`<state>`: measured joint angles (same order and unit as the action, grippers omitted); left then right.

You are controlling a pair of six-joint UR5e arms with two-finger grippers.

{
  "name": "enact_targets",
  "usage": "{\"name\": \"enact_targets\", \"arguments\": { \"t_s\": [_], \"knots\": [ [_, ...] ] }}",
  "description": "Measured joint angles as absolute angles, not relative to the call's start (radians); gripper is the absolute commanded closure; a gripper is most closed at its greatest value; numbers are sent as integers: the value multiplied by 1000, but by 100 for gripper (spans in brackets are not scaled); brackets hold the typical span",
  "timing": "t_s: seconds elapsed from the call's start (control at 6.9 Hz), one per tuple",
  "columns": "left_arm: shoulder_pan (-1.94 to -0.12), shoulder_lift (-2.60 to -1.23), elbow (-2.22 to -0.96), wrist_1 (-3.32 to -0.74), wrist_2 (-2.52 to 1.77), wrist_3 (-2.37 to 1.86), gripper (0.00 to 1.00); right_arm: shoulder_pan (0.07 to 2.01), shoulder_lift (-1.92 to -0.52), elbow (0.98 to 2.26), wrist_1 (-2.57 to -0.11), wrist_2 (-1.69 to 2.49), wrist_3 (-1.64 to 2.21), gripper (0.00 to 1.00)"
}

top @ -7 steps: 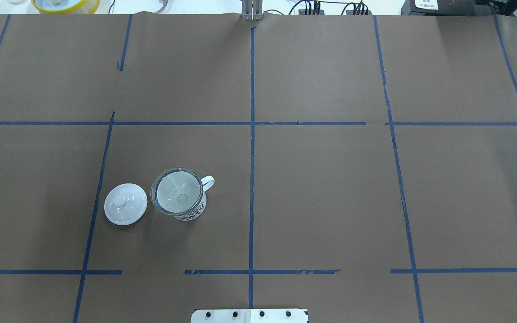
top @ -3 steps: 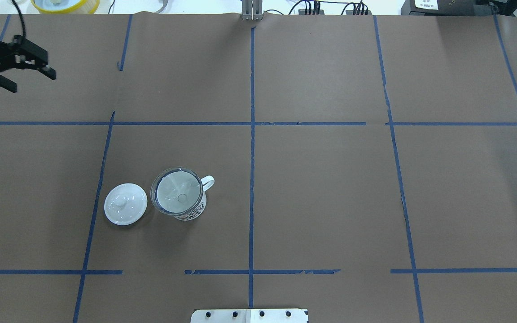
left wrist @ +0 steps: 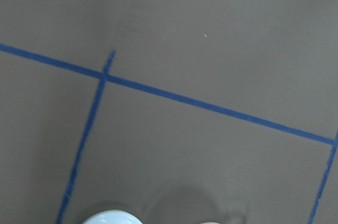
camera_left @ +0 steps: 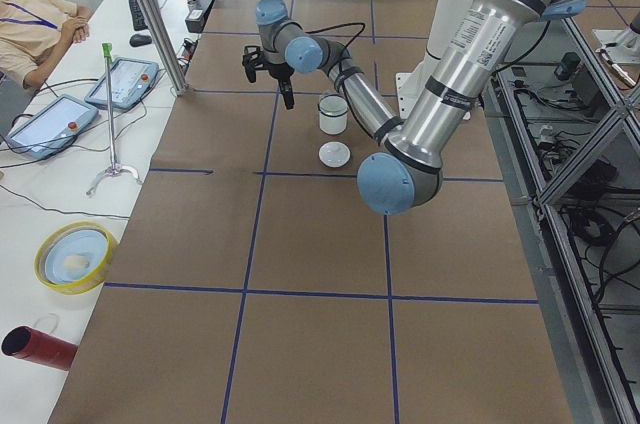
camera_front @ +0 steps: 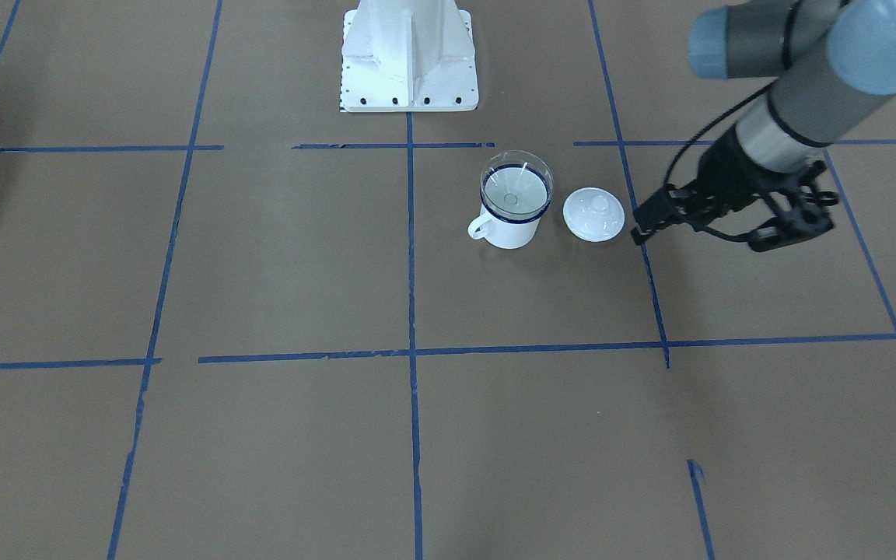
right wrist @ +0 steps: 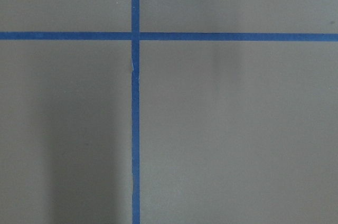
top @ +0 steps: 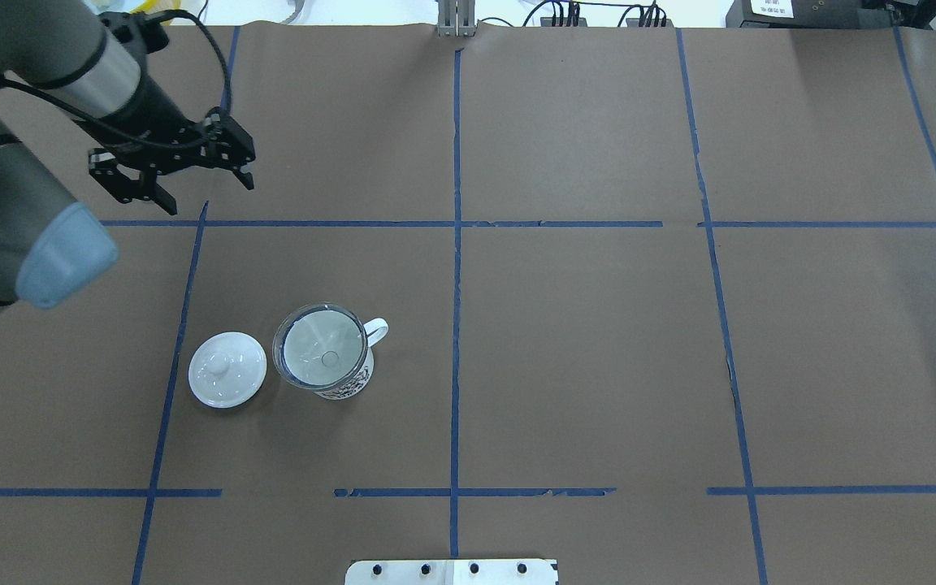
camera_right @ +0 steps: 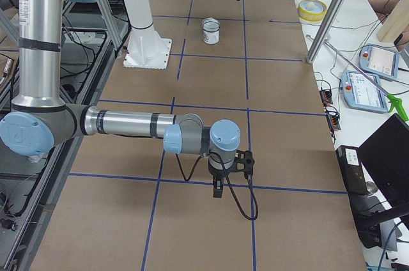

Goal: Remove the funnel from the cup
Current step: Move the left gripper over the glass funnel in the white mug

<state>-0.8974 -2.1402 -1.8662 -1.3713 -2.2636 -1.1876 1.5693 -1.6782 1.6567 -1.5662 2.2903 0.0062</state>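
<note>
The clear funnel (top: 320, 351) sits in the white cup (top: 348, 385) with the dark blue rim, left of the table's centre line; it also shows in the front view as funnel (camera_front: 516, 187) in cup (camera_front: 506, 230). My left gripper (top: 200, 188) is open and empty, hovering well beyond the cup and to its left, apart from it; the front view (camera_front: 698, 241) shows it beside the lid. My right gripper (camera_right: 217, 188) shows only in the exterior right view, far from the cup (camera_right: 210, 31); it is open.
A white domed lid (top: 227, 369) with a knob lies on the table just left of the cup, close to it. Blue tape lines cross the brown table cover. The robot's white base plate (top: 452, 571) is at the near edge.
My left arm has come in from the left edge and swung right and nearer the cup, gripper open. Cup, funnel and lid have not moved.
</note>
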Motion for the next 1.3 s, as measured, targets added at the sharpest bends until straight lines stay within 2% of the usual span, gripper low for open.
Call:
{"name": "enact_targets", "arguments": {
  "t_s": [0.29,0.58,1.01,1.16,1.3],
  "knots": [
    [-748,-2213,-1873,-1306,-2188,-1282,3,1569,-1678,1657,-1566,2290,6,0],
    [-617,-2222,-1865,-1303,-2117,-1340,9,1569,-1678,1657,-1566,2290,6,0],
    [-562,-2225,-1823,-1331,-2065,-1346,15,1569,-1678,1657,-1566,2290,6,0],
    [-561,-2226,-1806,-1350,-2058,-1345,22,1569,-1678,1657,-1566,2290,6,0],
    [-560,-2227,-1791,-1374,-2056,-1345,55,1569,-1678,1657,-1566,2290,6,0]
  ]
}}
